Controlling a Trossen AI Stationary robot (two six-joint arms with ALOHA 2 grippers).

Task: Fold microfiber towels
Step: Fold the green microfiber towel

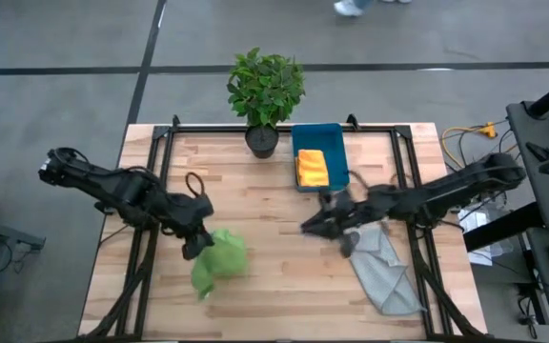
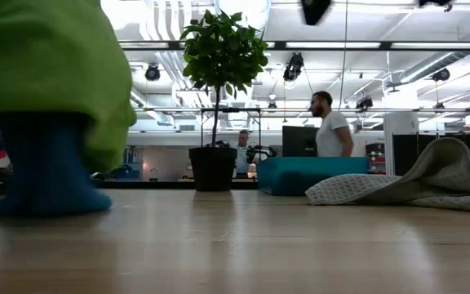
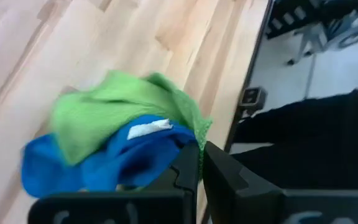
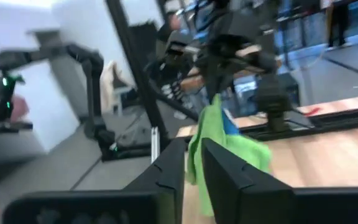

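At the left of the high view, the left arm reaches in from the frame's left edge, and its left pincer (image 1: 194,250) sits at the lower left of the worktop (image 1: 274,295). That pincer is clenched on a bunch of cloth: the lime green towel (image 1: 219,259) hangs from it together with the blue towel (image 3: 123,163), which shows beneath the green one in the left wrist view. In the low view the green cloth fills the upper left of the frame and the blue one drops below it to touch the wood.

Toward the middle, at the top edge of the worktop, stands a potted plant (image 1: 264,95). Just right of it is the teal bin (image 1: 320,157), with the orange towel (image 1: 312,168) lying inside it.

Right of centre, the right arm comes in from the frame's right edge, and its right pincer (image 1: 311,227) hovers above the middle of the worktop. Its fingers (image 4: 225,171) stand slightly parted with nothing between them. The pale grey towel (image 1: 384,267) lies rumpled at the lower right of the worktop, just below that arm.

In the low view two people (image 2: 330,124) stand in the room behind the worktop
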